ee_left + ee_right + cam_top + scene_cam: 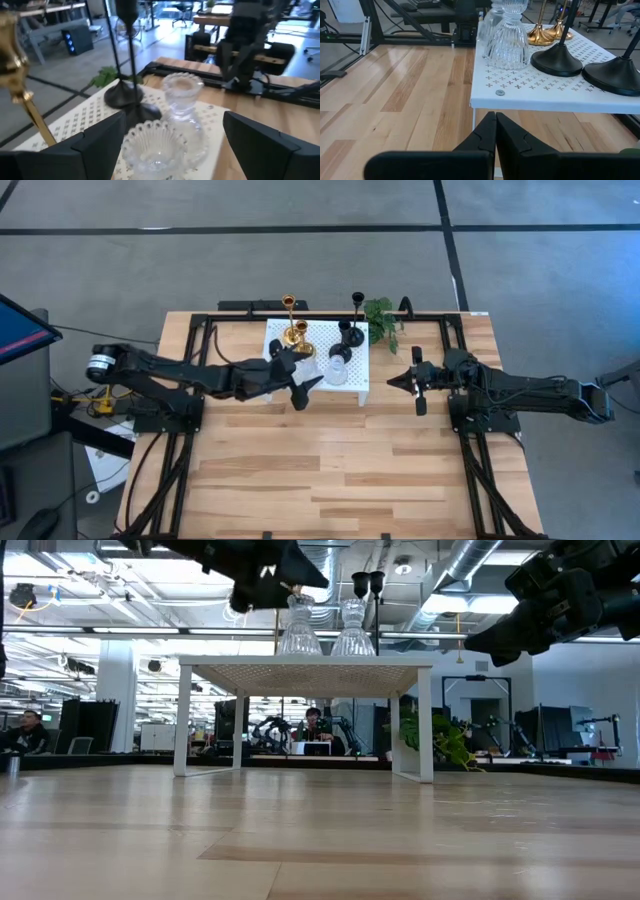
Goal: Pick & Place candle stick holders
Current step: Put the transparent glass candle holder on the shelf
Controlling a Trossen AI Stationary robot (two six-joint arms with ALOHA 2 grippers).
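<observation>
Your left gripper (300, 380) sits over the near left edge of the white flat stand with little holes (357, 383), and its two fingers are spread wide with nothing between them. In the left wrist view, the short clear glass candle holder with the bumpy rim (154, 148) is right in front of those open fingers, and a second clear glass holder (182, 94) stands just behind it, almost touching.

All six holders are on the stand. The two shiny gold ones (293, 330) are at the far left, the two black ones with thin stems (351, 332) are at the far right, and the glass pair are at the near side. A small green leafy plant (381, 317) sits just past the stand.

Your right gripper (405, 382) waits just beside the right edge of the stand, with its fingers pressed together and empty.

Be careful here. The glass holders are ribbed and close together, so if you come down a bit off, a finger could knock the back one over. The gold stem (22, 95) is near one finger too, and a bump there could tip it. Glass could also slip if you pinch only the rim.
</observation>
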